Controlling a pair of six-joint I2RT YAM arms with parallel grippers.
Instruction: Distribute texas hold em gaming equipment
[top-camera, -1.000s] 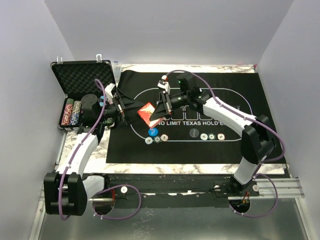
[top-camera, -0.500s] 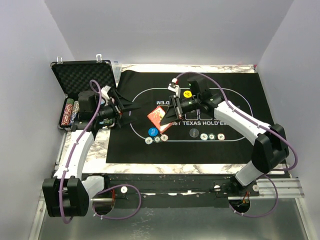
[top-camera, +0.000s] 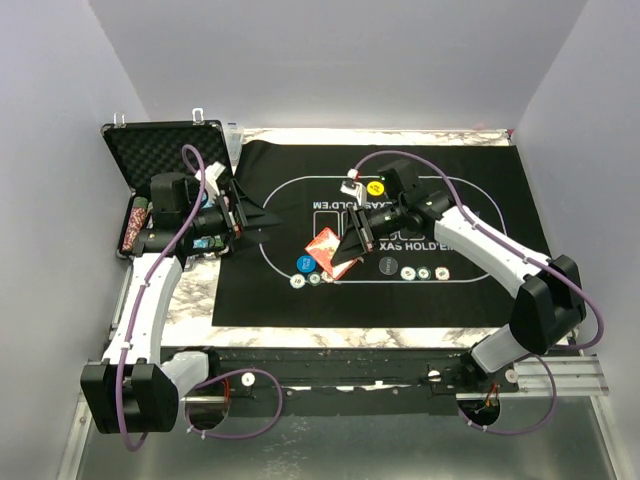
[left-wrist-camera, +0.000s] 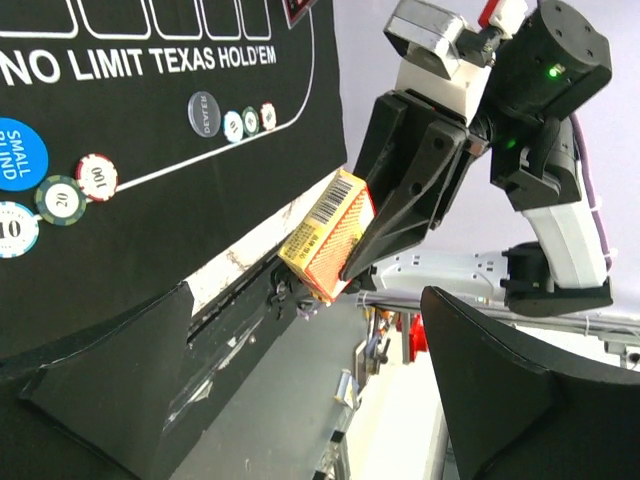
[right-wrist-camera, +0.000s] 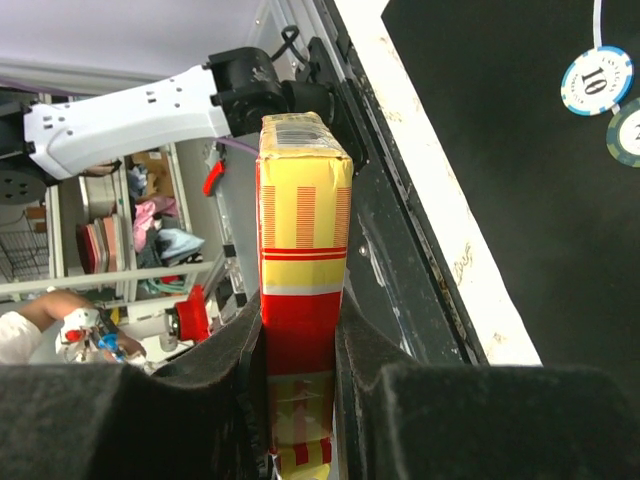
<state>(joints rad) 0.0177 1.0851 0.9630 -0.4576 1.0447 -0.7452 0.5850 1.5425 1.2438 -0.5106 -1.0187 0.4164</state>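
Observation:
My right gripper (top-camera: 347, 247) is shut on the red-orange card box (top-camera: 328, 249), holding it tilted just above the mat near the oval's front left. In the right wrist view the card box (right-wrist-camera: 300, 230) stands clamped between both pads. My left gripper (top-camera: 264, 226) hangs open and empty at the mat's left edge, and in its own view its jaws stand wide apart with the card box (left-wrist-camera: 328, 235) ahead. A blue disc (top-camera: 306, 265) and three striped chips (top-camera: 314, 279) lie below the box. A black disc (top-camera: 387, 266) lies to the right with three more chips (top-camera: 424, 274), and a yellow disc (top-camera: 375, 187) lies behind.
The black foam-lined case (top-camera: 165, 150) stands open at the back left with rows of chips (top-camera: 135, 222) inside. The black felt mat (top-camera: 480, 290) covers most of the marbled tabletop (top-camera: 190, 300). Grey walls close in on three sides.
My right gripper has carried the card box to the right and toward the near side, lowering it close to the chips. My left arm has drawn back left toward the case, still open.

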